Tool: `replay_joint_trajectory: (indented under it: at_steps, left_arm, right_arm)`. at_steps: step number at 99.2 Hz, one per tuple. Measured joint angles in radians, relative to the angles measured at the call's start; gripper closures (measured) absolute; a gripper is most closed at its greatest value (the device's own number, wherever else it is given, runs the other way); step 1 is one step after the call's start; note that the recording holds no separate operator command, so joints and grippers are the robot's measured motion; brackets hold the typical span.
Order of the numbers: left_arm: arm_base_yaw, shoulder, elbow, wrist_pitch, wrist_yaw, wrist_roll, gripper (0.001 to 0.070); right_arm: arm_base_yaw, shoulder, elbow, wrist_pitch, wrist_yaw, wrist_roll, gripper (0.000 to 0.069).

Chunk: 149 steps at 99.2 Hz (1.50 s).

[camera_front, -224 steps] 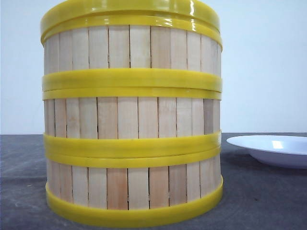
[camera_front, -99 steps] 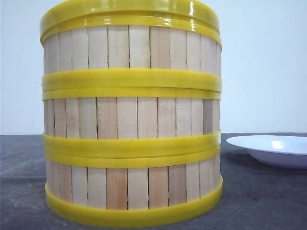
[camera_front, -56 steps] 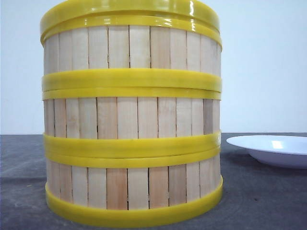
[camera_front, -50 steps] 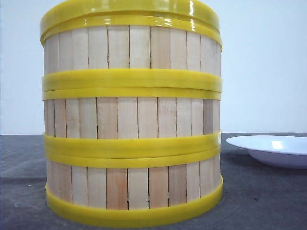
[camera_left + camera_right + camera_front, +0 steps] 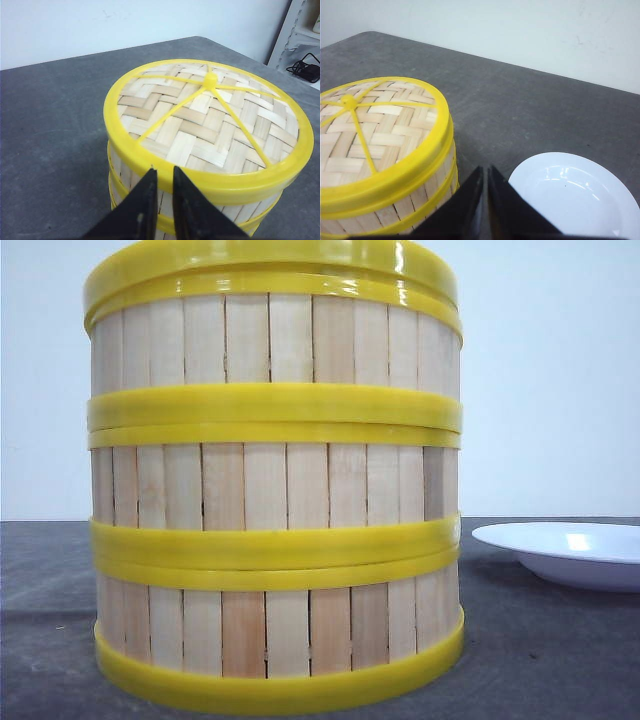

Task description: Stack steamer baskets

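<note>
- Grey table [image 5: 560,660] under a plain white wall; shelving w/ cables shows off to one side in the left wrist view.
- Steamer baskets [image 5: 275,490]: all three alike, already stacked in one upright column, yellow rims seated flush on each other, centre-left of the front view & very near the camera. Column's long axis is vertical.
- Lid [image 5: 207,117]: woven, yellow rim & knob, sits on the top basket, looks level.
- White plate [image 5: 565,552]: on the table at approx 3 o'clock from the stack, apart from it, nothing on it.
- Left gripper [image 5: 164,192]: fingers nearly together, thin gap only, nothing held. Tips are held back from & above the stack, so the stack lies dead ahead at 12 o'clock – not touching.
- Right gripper [image 5: 485,195]: fingers pressed together, nothing held, over bare table btwn stack & plate; stack at approx 10 o'clock from it.
- Judgement: stacking looks done; left arm is nearer, so any backing-off should go straight away from the wall, not sideways, or the column may get nudged.
</note>
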Motion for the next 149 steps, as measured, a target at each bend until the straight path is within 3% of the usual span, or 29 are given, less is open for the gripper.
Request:
replay_joint_trajectory:
  at_steps: [33, 52, 62, 76, 107, 124, 149]
  left_arm:
    - [0.000, 0.000, 0.000, -0.002, 0.000, 0.002, 0.0681]
    - [0.028, -0.014, 0.000, -0.003, 0.000, 0.093, 0.0681]
    - [0.095, -0.017, -0.001, 0.014, 0.000, 0.142, 0.0681]
    - [0.245, -0.024, -0.041, 0.059, 0.000, 0.166, 0.0681]
    - [0.575, -0.146, -0.332, 0.310, -0.002, 0.180, 0.0681]
    - [0.661, -0.223, -0.466, 0.319, -0.002, 0.180, 0.0681]
    - [0.701, -0.324, -0.589, 0.320, -0.002, 0.180, 0.0681]
  right_arm:
    - [0.000, 0.000, 0.000, 0.000, 0.000, 0.000, 0.0681]
    - [0.000, 0.000, 0.000, 0.000, 0.000, 0.000, 0.0681]
    - [0.000, 0.000, 0.000, 0.000, 0.000, 0.000, 0.0681]
    - [0.000, 0.000, 0.000, 0.000, 0.000, 0.000, 0.0681]
    - [0.000, 0.000, 0.000, 0.000, 0.000, 0.000, 0.0681]
    - [0.000, 0.000, 0.000, 0.000, 0.000, 0.000, 0.0681]
    - [0.000, 0.000, 0.000, 0.000, 0.000, 0.000, 0.0681]
